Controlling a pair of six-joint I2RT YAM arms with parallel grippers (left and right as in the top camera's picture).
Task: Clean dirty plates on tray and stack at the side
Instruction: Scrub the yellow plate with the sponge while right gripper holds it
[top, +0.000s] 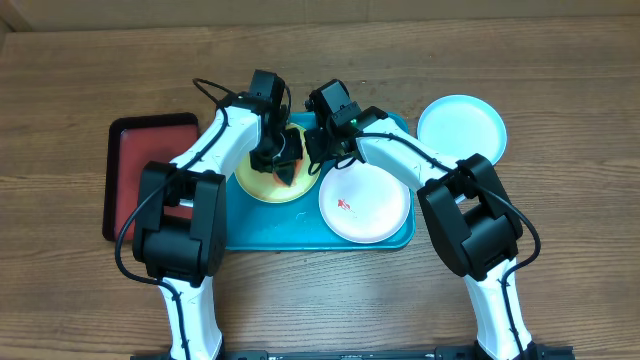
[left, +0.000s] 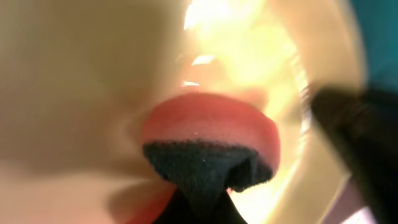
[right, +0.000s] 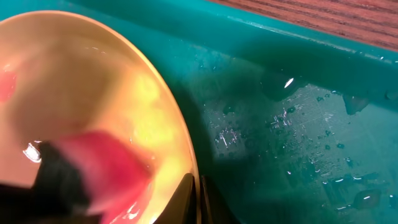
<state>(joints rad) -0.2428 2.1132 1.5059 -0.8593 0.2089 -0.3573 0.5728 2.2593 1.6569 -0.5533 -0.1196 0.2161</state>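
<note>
On a wooden worktop, two white-and-black robot arms meet over the far left part of a turquoise tray, the widest item in view. The left hand is closed on a red-and-black sponge and presses it onto the lime-green plate, which lies in the tray's left half. The left wrist cam is too close and too blurred for detail: the sponge's red body w/ a black layer below it fills mid-frame against the plate's pale yellow-green surface. A dark shape at the right edge can't be identified.

The right hand sits at the same plate's right rim. In the right wrist view its fingertips are together w/ no visible gap, right where the rim meets them. It looks like a pinch on the rim, though the frame's lower edge cuts off much of the contact.

Water droplets bead on the tray floor just beside the plate.

A white plate lies flat in the tray's right half, near the green one, w/ a small red smear left of its centre. A pale blue plate rests on the bare wood off the tray's far right corner. A smaller dark red tray w/ a black rim lies on the wood to the left of the big tray.
</note>
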